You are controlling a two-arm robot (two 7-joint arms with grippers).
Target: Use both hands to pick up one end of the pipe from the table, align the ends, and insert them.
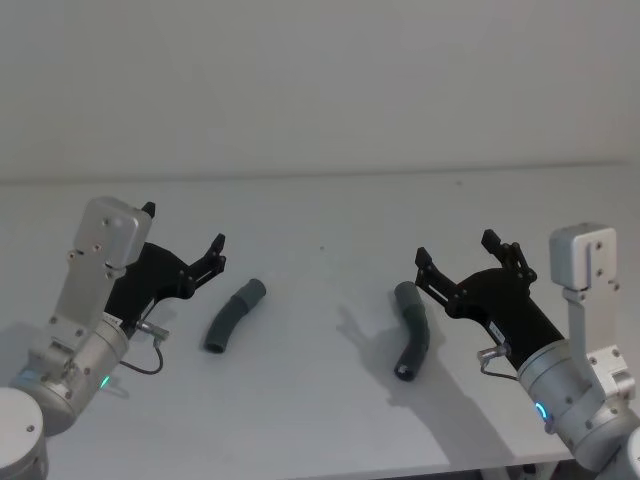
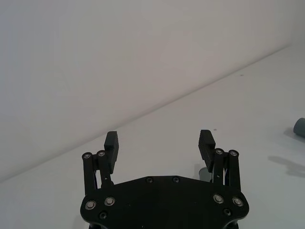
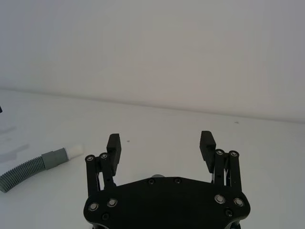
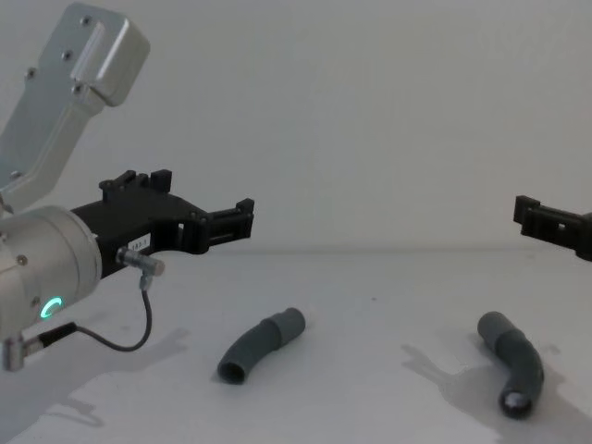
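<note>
Two bent dark grey pipe pieces lie apart on the white table (image 1: 320, 210). The left piece (image 1: 233, 315) (image 4: 262, 344) rests just right of my left gripper (image 1: 185, 228) (image 4: 208, 199), which hovers open and holds nothing. The right piece (image 1: 410, 330) (image 4: 513, 361) lies just left of my right gripper (image 1: 456, 250) (image 4: 532, 215), also open, holding nothing, and raised off the surface. In the left wrist view my left gripper (image 2: 158, 138) shows spread fingers, and a grey cuff (image 2: 300, 126) sits at the edge. In the right wrist view my right gripper (image 3: 159, 139) is spread too, beside a ribbed piece (image 3: 28, 167) with a white tip (image 3: 74, 151).
A plain pale wall (image 1: 320, 80) rises behind the table's far edge. The table's front edge runs close below the right pipe piece in the head view. Bare white surface lies between the two pieces.
</note>
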